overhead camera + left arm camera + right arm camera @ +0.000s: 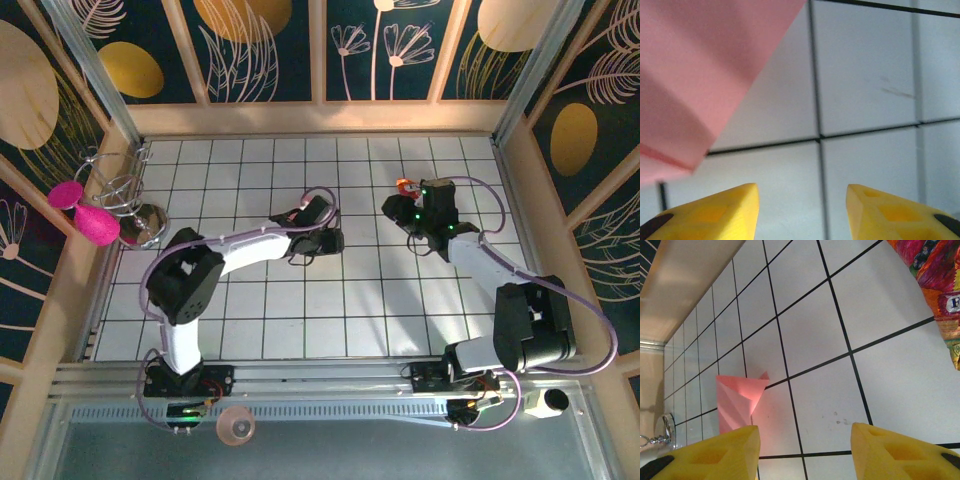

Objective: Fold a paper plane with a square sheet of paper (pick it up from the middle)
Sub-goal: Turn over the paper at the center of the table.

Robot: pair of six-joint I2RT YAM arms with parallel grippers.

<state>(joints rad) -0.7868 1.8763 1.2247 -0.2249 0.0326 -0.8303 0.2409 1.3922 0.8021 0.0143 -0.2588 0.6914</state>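
The salmon-pink sheet of paper (737,400), folded into a layered shape with diagonal creases, lies on the white tiles at the left of the right wrist view. Up close in the left wrist view, the same folded paper (690,75) fills the upper left corner. My left gripper (802,202) is open over bare tile to the right of the paper, with nothing between its yellow fingertips. My right gripper (805,442) is also open and empty, some tiles away from the paper. From above, the left gripper (330,240) and right gripper (398,208) face each other mid-table.
A red-and-yellow snack packet (935,290) lies just beyond my right gripper, seen from above as the packet (405,186). A wire stand with a metal base (135,205) and magenta discs (85,215) stand at the left wall. Wooden walls ring the tiled floor (300,300).
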